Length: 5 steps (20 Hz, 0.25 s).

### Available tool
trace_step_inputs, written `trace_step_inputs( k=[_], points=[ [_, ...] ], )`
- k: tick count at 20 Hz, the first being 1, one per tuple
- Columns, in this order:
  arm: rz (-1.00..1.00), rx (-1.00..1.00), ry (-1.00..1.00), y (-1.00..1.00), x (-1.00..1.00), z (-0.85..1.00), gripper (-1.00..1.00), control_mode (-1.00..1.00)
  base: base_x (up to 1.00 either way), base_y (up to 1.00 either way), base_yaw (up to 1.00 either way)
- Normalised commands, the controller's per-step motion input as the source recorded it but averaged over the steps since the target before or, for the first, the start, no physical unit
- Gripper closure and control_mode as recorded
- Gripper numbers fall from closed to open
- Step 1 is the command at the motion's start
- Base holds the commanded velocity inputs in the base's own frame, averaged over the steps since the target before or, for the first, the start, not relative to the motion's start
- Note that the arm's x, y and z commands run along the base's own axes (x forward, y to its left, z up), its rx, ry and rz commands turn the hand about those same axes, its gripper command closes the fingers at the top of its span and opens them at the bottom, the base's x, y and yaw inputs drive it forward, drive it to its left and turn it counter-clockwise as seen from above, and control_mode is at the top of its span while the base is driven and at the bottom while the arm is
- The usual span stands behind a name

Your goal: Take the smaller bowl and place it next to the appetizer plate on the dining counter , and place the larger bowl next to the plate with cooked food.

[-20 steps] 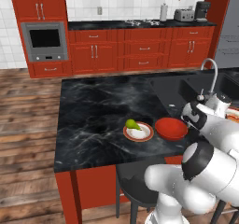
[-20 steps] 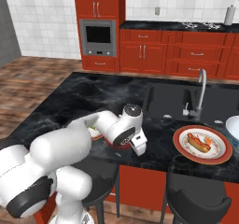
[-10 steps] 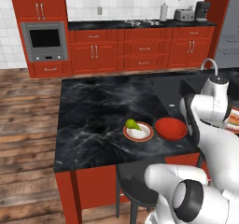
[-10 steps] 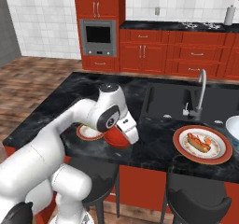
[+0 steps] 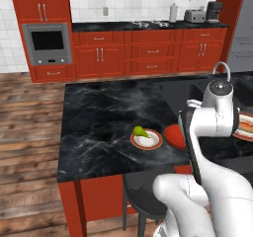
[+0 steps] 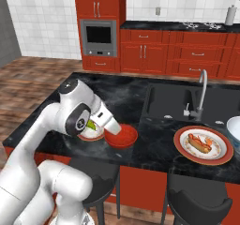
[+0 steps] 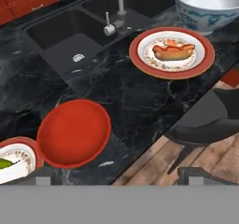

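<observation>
From the hand view we see the blue-patterned larger bowl (image 7: 212,6) just beyond the plate with cooked food (image 7: 171,52). The glossy smaller bowl (image 7: 73,132) sits touching the appetizer plate (image 7: 15,160) on the veined dining counter (image 7: 140,101). We can see that the gripper's fingers stand wide apart.

You had the small bowl (image 7: 73,132) sitting on the dining counter (image 6: 159,146), touching the appetizer plate (image 5: 146,139) on its right in the left base view. The sink (image 6: 176,101) lay behind them, with the faucet (image 6: 199,93) at its near side. In the right base view the plate with cooked food (image 6: 204,145) sat in front of the faucet, well apart from the small bowl and to its right. The large bowl (image 7: 210,5) stood just beside that plate, at the counter's right end. Stools (image 6: 197,199) stood below the counter's near edge.
</observation>
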Motion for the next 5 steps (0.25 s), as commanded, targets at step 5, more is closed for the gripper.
trace_step_inputs(
  k=[5],
  points=[
    [0.02, -0.19, -0.10, 0.41, 0.00, 0.40, -1.00, -1.00, 0.00, 0.00, 0.00]
  ],
)
